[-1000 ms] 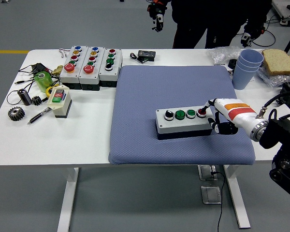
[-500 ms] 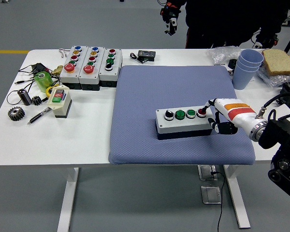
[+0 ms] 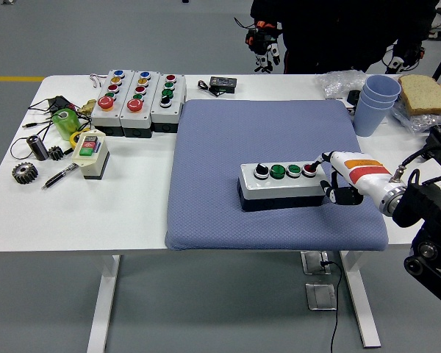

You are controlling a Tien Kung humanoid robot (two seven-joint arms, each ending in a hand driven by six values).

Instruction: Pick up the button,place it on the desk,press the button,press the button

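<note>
Looks like we're at the pressing step: the button box [image 3: 282,185] already sits on the blue mat [image 3: 268,140] on the white surface [image 3: 73,213], and the right robot hand [image 3: 331,179] has one finger out on the red button [image 3: 309,170] at the box's right end, other fingers curled under, gripping nothing. Next it probably needs a straight push down, then a lift. Plenty of open mat all around, though its right edge is near
</note>
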